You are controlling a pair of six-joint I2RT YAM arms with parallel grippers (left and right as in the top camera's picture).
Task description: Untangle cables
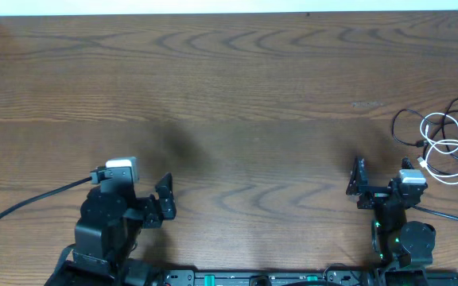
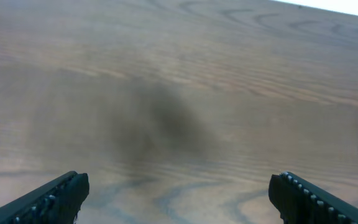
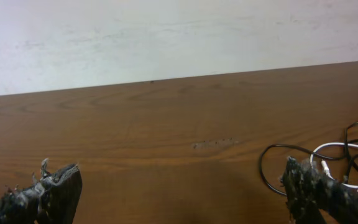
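The cables lie in a tangle at the table's right edge. A white cable [image 1: 445,144] forms loops there, crossed by thin black cables [image 1: 397,127]. My right gripper [image 1: 359,184] sits open just left of and below the tangle, with nothing between its fingers. In the right wrist view the white cable [image 3: 340,144] and a black loop [image 3: 261,167] show beside the right finger [image 3: 303,183], and the gripper [image 3: 182,186] stands wide apart over bare wood. My left gripper [image 1: 165,197] is open at the near left, far from the cables. It [image 2: 179,190] is empty in its wrist view.
The wooden table [image 1: 229,95] stretches wide between the arms and the far wall. Thick black arm wires trail off at the near left [image 1: 22,206] and near right [image 1: 452,216]. The cables reach the table's right edge.
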